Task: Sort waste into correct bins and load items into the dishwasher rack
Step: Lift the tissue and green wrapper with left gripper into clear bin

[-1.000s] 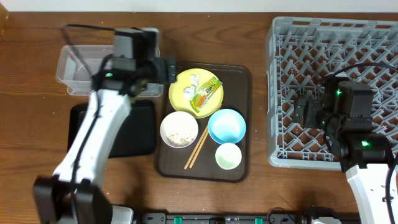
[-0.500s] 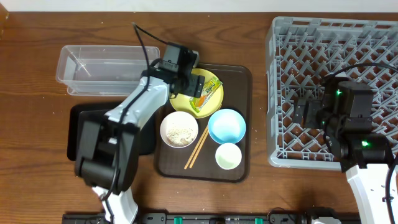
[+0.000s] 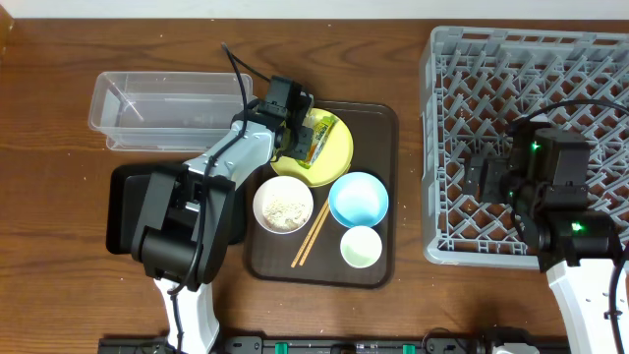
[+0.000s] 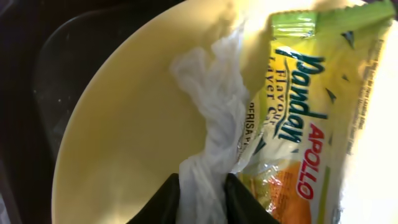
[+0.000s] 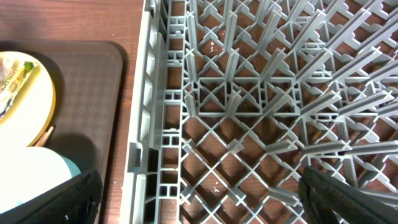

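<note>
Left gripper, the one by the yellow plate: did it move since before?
Yes. The left gripper went right, away from the clear tub, and is now over the yellow plate, pinching the white tissue.

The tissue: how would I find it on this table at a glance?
Find the dark brown tray beside the grey rack, then the yellow plate at its far left corner. On it lies the tissue, white and crumpled, against a green-and-orange wrapper.
</note>
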### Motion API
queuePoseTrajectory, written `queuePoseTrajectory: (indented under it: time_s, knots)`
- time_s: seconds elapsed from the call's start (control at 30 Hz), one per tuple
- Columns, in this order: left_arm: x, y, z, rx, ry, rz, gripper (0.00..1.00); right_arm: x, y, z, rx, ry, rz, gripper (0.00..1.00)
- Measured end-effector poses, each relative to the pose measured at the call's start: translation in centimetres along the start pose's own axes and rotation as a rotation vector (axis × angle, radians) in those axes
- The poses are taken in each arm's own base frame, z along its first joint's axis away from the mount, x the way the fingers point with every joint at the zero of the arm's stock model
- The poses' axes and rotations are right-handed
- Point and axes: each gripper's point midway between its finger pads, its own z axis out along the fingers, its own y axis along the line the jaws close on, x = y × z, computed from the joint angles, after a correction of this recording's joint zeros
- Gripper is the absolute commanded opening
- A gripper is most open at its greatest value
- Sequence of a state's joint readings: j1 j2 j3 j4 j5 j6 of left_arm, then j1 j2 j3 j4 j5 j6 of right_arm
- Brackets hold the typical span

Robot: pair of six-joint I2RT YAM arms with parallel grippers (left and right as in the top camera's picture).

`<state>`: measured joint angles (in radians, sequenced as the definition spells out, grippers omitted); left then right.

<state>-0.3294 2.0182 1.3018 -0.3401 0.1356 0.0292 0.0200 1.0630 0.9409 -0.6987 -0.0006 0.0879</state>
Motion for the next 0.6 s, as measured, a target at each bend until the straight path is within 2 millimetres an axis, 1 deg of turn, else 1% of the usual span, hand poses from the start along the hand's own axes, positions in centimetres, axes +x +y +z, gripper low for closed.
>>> queuePoseTrajectory:
  time_s: [0.13, 0.23, 0.37, 0.43, 0.47, 0.53, 0.6]
  knots:
    - [-0.5, 0.1, -0.7, -0.008, -0.02, 0.001, 0.23, 0.0, 0.0, 0.0, 0.0, 0.0, 0.0, 0.99]
    - [-1.8, 0.3, -2.8, -0.021, -0.069, 0.001, 0.23, 0.0, 0.0, 0.0, 0.0, 0.0, 0.0, 0.99]
    - [-4.3, 1.4, -7.4, -0.057, -0.182, -0.013, 0.23, 0.0, 0.0, 0.0, 0.0, 0.0, 0.0, 0.99]
    - [-5.5, 2.3, -9.9, -0.079, -0.243, -0.029, 0.23, 0.0, 0.0, 0.0, 0.0, 0.0, 0.0, 0.99]
    - [-5.8, 2.8, -10.8, -0.089, -0.264, -0.036, 0.23, 0.0, 0.0, 0.0, 0.0, 0.0, 0.0, 0.99]
    - [-6.4, 4.1, -12.6, -0.122, -0.304, -0.058, 0.23, 0.0, 0.0, 0.0, 0.0, 0.0, 0.0, 0.99]
    - [-6.8, 6.2, -14.2, -0.167, -0.341, -0.091, 0.23, 0.0, 0.0, 0.0, 0.0, 0.0, 0.0, 0.99]
